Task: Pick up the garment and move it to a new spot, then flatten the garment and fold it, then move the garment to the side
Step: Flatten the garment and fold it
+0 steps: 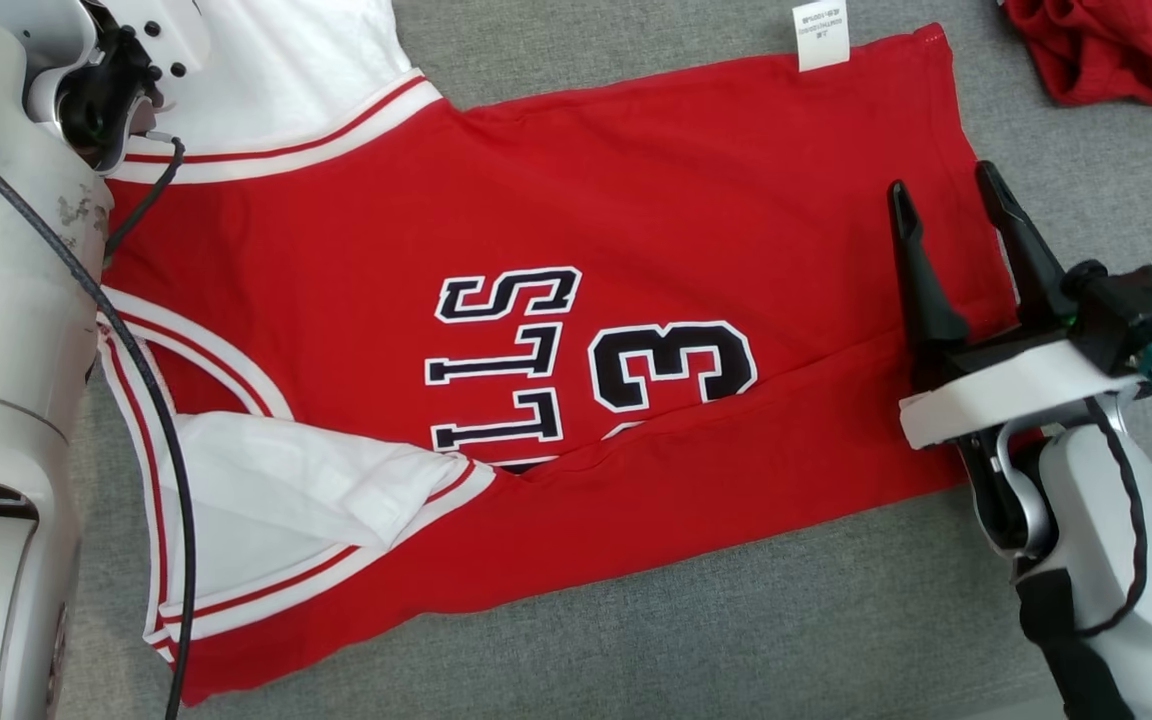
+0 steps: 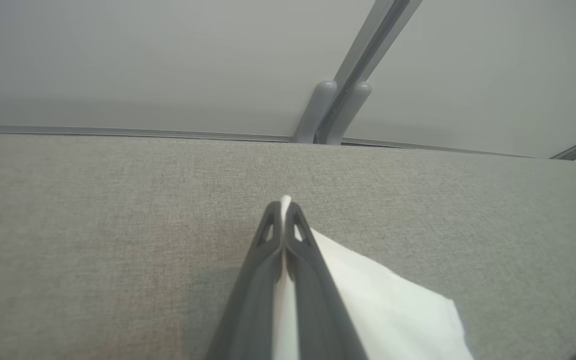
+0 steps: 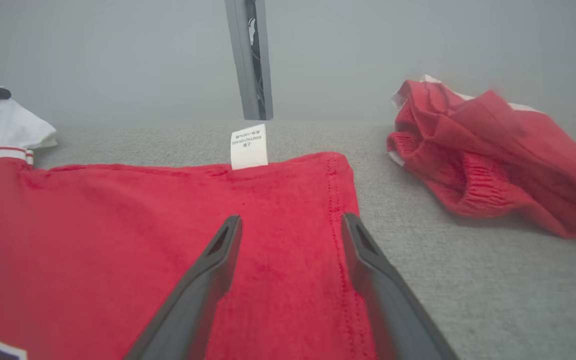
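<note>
Grey cloth tabletop (image 1: 736, 620) carried the red jersey (image 1: 536, 200), spread nearly flat; nothing on it was a container. My left gripper (image 2: 284, 210) was clamped on the jersey's white sleeve (image 2: 383, 305); my right gripper (image 1: 941, 182) hovered, jaws wide, over the jersey's hem (image 3: 336, 200). I judged that thin pinch might slip, rumpling the jersey.

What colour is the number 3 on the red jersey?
The number 3 is black with a white outline, clearest in the head view.
</note>
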You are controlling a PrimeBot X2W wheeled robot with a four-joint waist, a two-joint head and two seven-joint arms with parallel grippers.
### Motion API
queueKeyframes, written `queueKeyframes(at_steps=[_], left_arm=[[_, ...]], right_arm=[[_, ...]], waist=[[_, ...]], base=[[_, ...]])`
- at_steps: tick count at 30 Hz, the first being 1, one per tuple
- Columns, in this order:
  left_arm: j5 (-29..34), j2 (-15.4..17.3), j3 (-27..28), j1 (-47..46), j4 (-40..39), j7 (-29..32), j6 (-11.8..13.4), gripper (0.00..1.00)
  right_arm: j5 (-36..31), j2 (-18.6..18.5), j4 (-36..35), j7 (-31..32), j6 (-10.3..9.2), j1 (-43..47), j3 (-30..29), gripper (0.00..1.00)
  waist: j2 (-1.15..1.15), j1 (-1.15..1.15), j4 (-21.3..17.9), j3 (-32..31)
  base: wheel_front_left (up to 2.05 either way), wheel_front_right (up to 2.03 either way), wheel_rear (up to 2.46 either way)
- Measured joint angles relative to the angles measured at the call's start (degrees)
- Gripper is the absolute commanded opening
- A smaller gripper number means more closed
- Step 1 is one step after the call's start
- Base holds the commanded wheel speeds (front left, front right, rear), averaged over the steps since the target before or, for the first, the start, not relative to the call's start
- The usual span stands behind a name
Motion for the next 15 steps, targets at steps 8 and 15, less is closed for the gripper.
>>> queueKeyframes(at_steps=[8,15], left_arm=[[-1.18,0.23,-1.27,0.85,-1.13,0.56,-0.23,0.0],[-1.88,-0.13,-3.13,1.56,-2.54,1.19,-0.24,0.0]], right_arm=[[8.47,-4.7,6.08,10.26,0.0,-8.7,4.41,1.0],[13.48,-7.94,8.67,22.39,0.0,-16.8,5.31,1.0]], waist=[[0.0,0.0,0.45,-1.0],[0.0,0.0,0.87,-1.21]], base=[[0.0,0.0,0.0],[0.0,0.0,0.0]])
